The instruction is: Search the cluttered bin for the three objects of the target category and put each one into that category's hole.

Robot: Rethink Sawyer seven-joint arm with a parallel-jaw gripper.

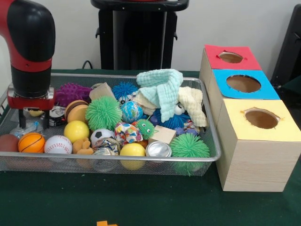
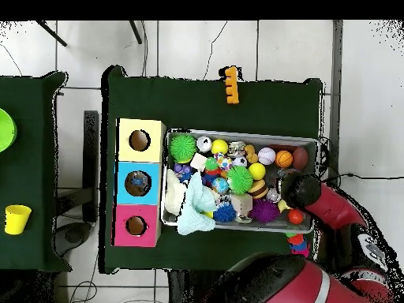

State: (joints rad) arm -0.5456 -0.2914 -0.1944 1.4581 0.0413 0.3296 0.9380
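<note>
The silver wire-mesh bin (image 1: 217,155) sits on the green table, heaped with balls, spiky toys, cloths and blocks; it also shows in the overhead view (image 2: 237,132). My gripper (image 1: 33,121) is lowered into the bin's left end, open, with a crumpled clear plastic thing at its fingertips. An orange basketball toy (image 1: 31,142) and a baseball (image 1: 58,144) lie just in front of it. Right of the bin stand three boxes with round holes: red (image 1: 230,59), blue (image 1: 243,84) and yellow (image 1: 261,117). In the overhead view the arm's wrist (image 2: 300,189) hides the gripper.
In the bin are green spiky balls (image 1: 103,113), yellow balls (image 1: 76,131), a mint cloth (image 1: 162,87), a cream cloth (image 1: 192,104) and a silver can (image 1: 158,149). An orange piece (image 1: 107,223) lies on the table's near edge. A yellow cup (image 2: 17,218) stands on a side table.
</note>
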